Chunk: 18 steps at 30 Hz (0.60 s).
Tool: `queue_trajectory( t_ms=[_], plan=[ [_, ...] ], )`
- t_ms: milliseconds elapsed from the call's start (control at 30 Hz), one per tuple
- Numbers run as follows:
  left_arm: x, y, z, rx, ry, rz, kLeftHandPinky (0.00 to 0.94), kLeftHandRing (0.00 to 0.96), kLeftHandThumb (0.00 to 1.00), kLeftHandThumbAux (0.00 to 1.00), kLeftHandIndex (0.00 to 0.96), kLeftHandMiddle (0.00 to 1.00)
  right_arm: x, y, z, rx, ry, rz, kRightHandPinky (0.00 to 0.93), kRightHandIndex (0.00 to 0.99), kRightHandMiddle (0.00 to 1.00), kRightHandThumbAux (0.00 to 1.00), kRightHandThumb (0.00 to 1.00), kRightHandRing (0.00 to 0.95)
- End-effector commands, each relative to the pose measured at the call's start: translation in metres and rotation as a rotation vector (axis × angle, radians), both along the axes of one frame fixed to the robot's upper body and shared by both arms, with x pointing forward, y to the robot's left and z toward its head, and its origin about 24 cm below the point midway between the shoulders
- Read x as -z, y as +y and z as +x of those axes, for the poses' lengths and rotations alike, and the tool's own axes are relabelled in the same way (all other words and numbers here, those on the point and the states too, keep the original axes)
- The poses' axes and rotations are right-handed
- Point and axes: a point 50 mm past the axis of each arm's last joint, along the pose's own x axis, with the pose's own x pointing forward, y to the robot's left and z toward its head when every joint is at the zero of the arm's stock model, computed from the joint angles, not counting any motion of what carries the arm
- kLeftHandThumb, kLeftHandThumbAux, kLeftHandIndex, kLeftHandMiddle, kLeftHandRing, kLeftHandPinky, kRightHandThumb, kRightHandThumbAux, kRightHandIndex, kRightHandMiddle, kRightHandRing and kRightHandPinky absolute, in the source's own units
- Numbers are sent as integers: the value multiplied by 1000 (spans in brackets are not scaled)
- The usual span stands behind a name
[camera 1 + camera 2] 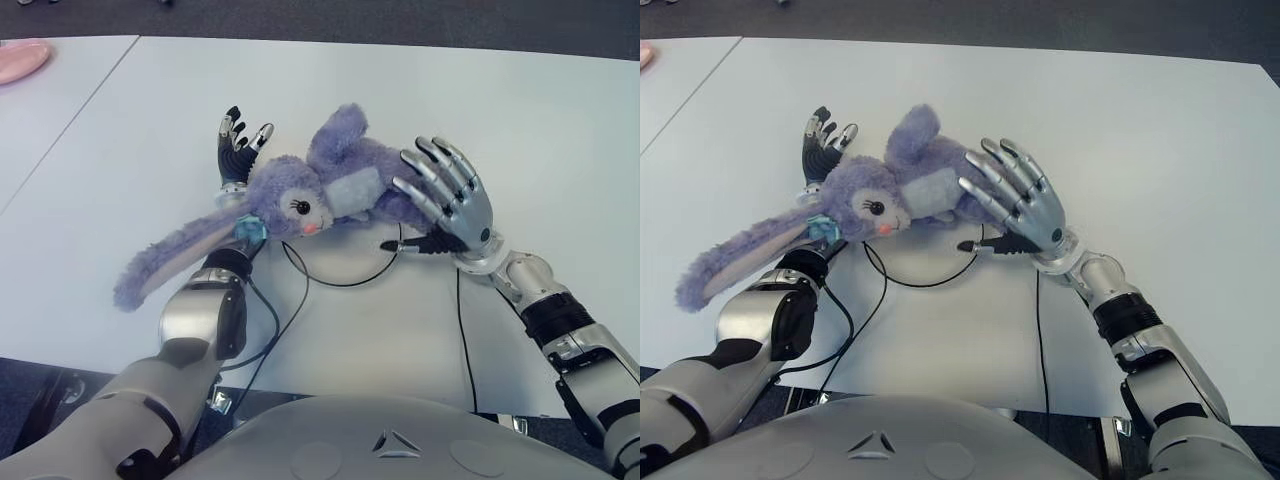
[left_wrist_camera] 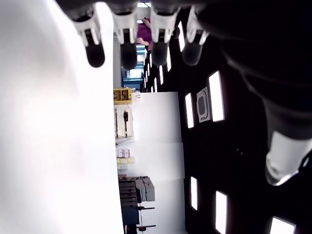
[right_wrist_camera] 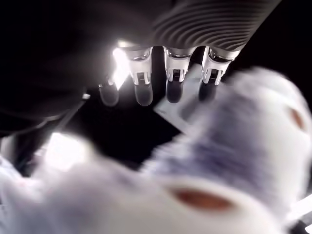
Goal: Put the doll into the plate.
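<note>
A purple plush bunny doll (image 1: 300,195) lies across my left wrist above the white table (image 1: 520,130). One long ear trails toward the near left. My left hand (image 1: 240,145) sits behind the doll's head with its fingers pointing up and spread, and its wrist view shows nothing in them. My right hand (image 1: 440,195) is laid flat against the doll's body from the right with fingers extended. The plush (image 3: 234,146) fills the right wrist view under those straight fingers (image 3: 168,87).
A pink object (image 1: 20,60) lies at the far left corner on a neighbouring table. Thin black cables (image 1: 465,340) run from both wrists over the near table edge. A seam (image 1: 70,130) splits the two tabletops on the left.
</note>
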Motion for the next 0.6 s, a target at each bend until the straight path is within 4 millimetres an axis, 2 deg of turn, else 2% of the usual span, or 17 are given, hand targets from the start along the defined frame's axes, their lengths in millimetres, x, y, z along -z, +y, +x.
queue_trajectory(
  t_ms=[33,367,600],
  plan=[
    [115,-7,-89,-63,543,-74,121,103,0,584,119,92,24,-3,-21,-53,-59,-88,0,0,0,405,42,0],
    [115,-8,-89,-60,543,-71,122,104,0,558,126,95,26,-2,-16,-55,-103,-85,0,0,0,453,0,0],
    [116,-7,-89,-61,548,-68,124,107,0,557,131,98,25,-3,-13,-19,-38,-106,0,0,0,463,0,0]
  ],
)
